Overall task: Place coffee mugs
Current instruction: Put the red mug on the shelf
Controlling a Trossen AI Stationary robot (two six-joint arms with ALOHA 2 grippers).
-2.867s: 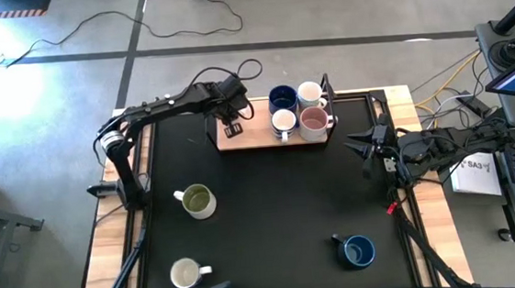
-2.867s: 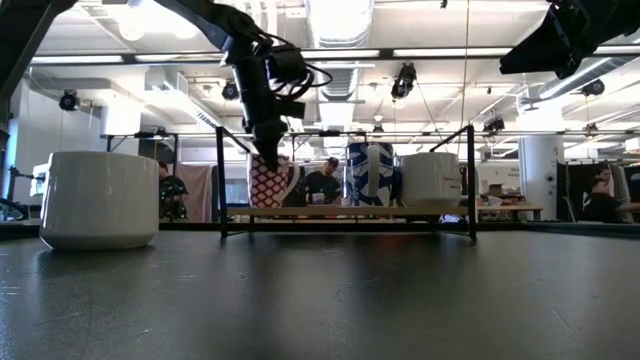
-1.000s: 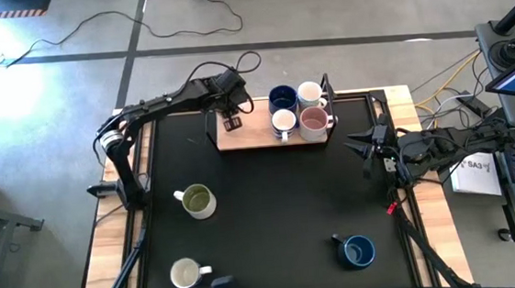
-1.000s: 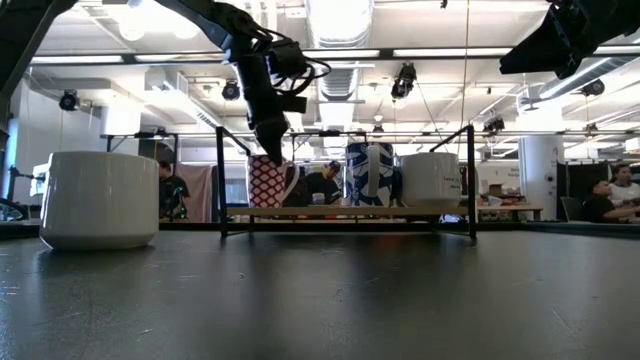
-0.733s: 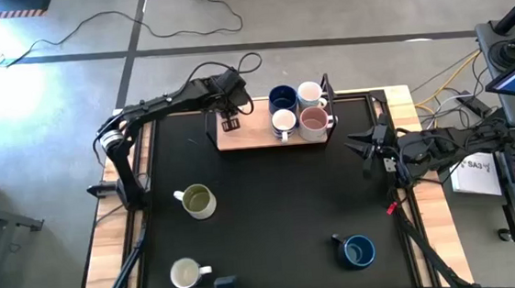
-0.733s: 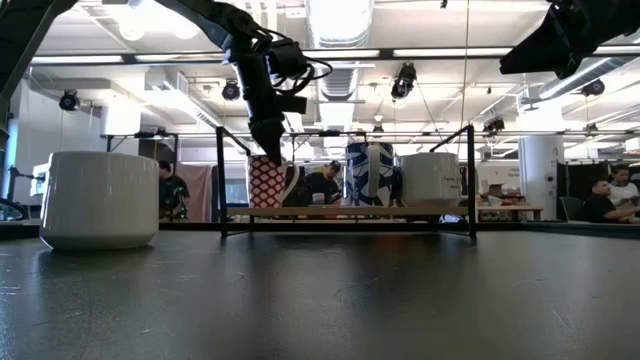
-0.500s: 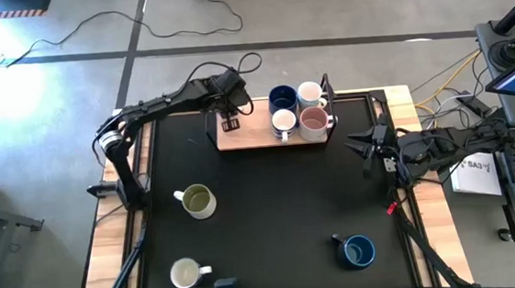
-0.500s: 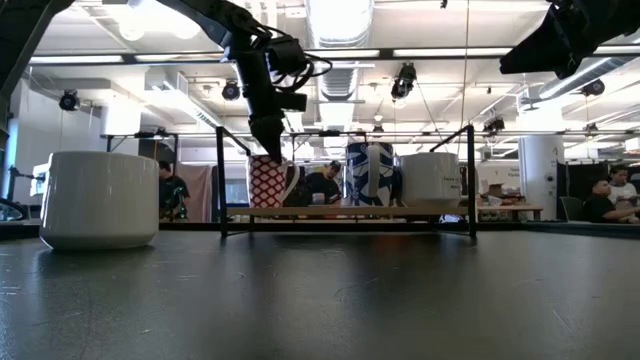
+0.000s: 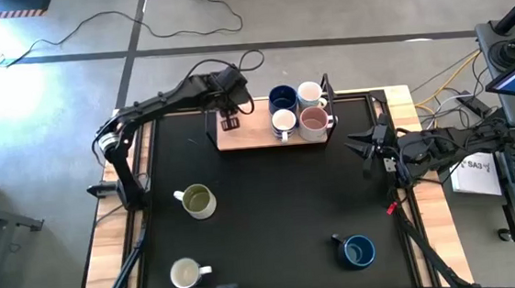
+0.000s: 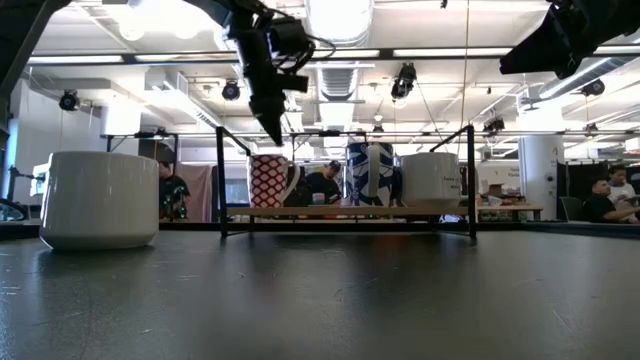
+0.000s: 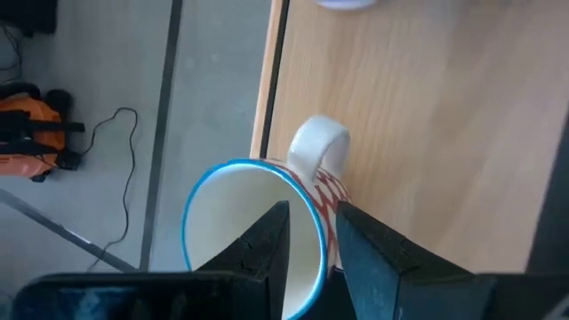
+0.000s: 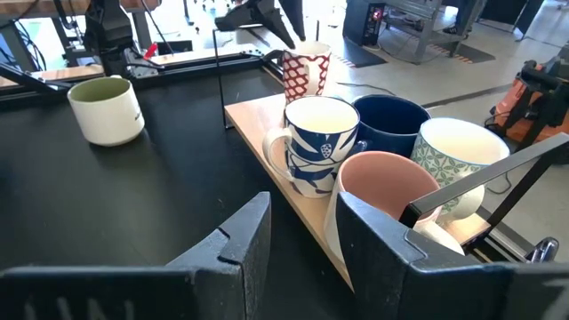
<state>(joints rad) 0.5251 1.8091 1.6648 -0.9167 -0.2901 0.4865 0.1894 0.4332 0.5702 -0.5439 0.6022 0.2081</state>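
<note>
A white mug with red print (image 11: 267,213) stands upright on the left end of a wooden tray (image 9: 257,139). My left gripper (image 10: 274,135) hangs open just above its rim and touches nothing. In the left wrist view its fingers (image 11: 267,249) line up on either side of the rim next to the handle (image 11: 318,147). Further right on the tray stand a dark blue mug (image 9: 281,97), a white mug with green pattern (image 9: 310,94), a blue-patterned mug (image 9: 282,121) and a pinkish mug (image 9: 314,121). My right gripper (image 9: 365,145) waits open at the table's right edge.
Loose on the black tabletop stand an olive-green mug (image 9: 196,201) at centre left, a white mug (image 9: 187,274) at the near left and a dark blue mug (image 9: 356,250) at the near right. A thin black wire frame (image 10: 222,180) rims the tray.
My left gripper has risen straight up from the red-print mug's rim and now hangs clear above it. The mug has stayed standing where it was on the tray.
</note>
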